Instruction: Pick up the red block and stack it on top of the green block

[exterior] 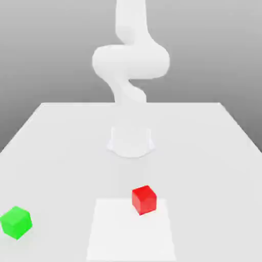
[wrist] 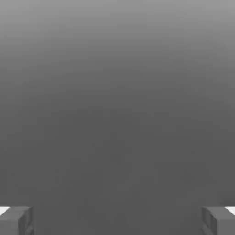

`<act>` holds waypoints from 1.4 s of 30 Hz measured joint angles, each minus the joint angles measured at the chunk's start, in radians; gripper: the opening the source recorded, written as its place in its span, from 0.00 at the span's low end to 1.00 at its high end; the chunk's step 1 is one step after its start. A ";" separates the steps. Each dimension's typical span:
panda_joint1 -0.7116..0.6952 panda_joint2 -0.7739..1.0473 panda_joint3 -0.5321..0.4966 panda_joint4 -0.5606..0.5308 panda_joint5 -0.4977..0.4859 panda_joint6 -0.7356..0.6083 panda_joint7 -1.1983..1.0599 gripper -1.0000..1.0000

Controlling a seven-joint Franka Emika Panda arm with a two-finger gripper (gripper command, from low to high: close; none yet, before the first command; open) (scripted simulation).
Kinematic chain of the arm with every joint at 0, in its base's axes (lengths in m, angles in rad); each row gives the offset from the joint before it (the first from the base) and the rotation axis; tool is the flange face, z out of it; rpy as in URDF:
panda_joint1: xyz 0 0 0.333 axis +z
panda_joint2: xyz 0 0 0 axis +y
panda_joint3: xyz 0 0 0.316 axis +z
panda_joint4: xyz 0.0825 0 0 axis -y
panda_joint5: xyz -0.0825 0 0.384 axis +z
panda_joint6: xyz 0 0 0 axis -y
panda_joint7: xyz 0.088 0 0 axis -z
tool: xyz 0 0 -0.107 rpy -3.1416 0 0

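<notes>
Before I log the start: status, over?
Gripper open, empty. Red block on the table, untouched. Green block apart, toward the exterior view's left. Nothing between them.

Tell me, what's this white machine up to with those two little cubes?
Nothing is being handled yet. The white robot arm is raised above the table, and its end effector is open and holds nothing. The red block sits on the table in front of the arm; the green block sits apart, toward the exterior view's left. No stacking has begun.
</notes>
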 joint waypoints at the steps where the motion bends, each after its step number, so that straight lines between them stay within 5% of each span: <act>1: 0.007 0.031 -0.002 -0.031 -0.001 0.024 -0.016 0.50; 17: 0.120 0.592 -0.035 -0.526 -0.010 0.452 -0.289 0.50; 23: 0.118 0.868 -0.017 -0.530 0.018 0.676 -0.332 0.50; 24: 0.112 0.903 -0.010 -0.525 0.021 0.707 -0.334 0.00; 31: 0.107 0.912 -0.006 -0.524 0.018 0.714 -0.331 0.00; 39: 0.097 0.662 -0.015 -0.552 0.001 0.491 -0.314 0.00; 42: 0.005 0.686 -0.071 -0.469 0.022 0.429 -0.271 0.00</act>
